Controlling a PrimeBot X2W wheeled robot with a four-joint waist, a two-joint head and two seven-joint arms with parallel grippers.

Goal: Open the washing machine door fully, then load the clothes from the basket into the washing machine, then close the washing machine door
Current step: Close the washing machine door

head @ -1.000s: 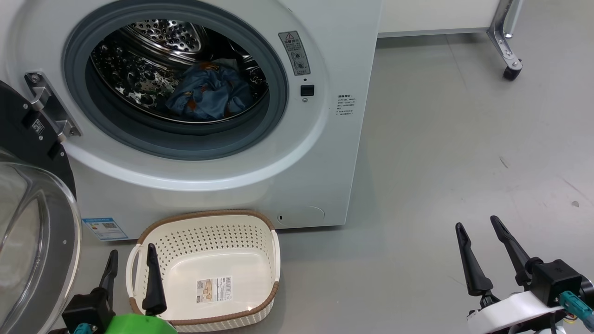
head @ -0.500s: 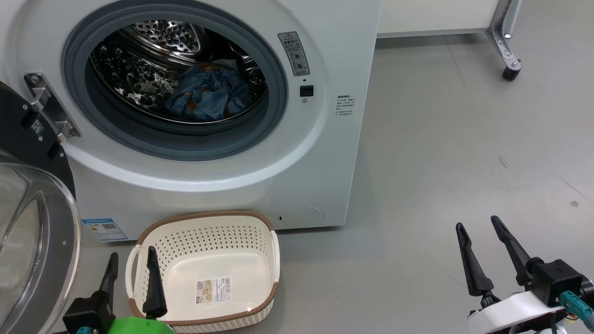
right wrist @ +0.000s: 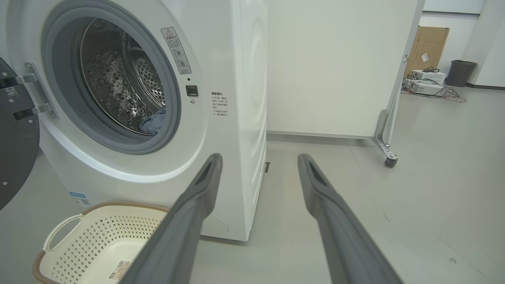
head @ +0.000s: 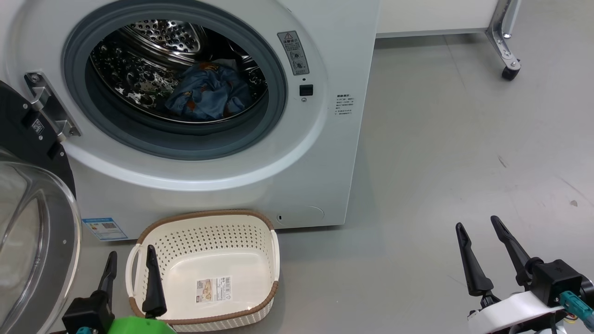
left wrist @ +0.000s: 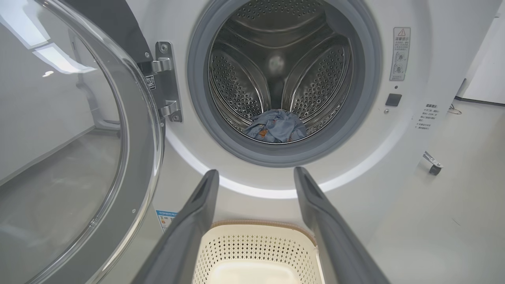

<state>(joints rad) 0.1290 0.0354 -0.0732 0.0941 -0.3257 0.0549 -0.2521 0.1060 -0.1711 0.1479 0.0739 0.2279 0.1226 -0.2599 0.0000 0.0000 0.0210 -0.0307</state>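
Observation:
The white washing machine point(head: 297, 153) stands with its round door point(head: 32, 232) swung wide to the left on its hinge. Light-blue clothes point(head: 209, 95) with orange figures lie in the steel drum, also seen as clothes point(left wrist: 276, 128) in the left wrist view. On the floor in front sits the cream basket point(head: 260, 227), nothing inside but a label sticker. My left gripper point(head: 130, 257) hovers open at the basket's left handle, holding nothing. My right gripper point(head: 478, 222) is open over bare floor, well right of the machine.
A white panel on a metal leg with a caster point(head: 510, 72) stands behind and to the right of the machine. Grey floor point(head: 441, 162) spreads to the right. In the right wrist view a cardboard box point(right wrist: 428, 47) and a bin point(right wrist: 461, 73) sit far back.

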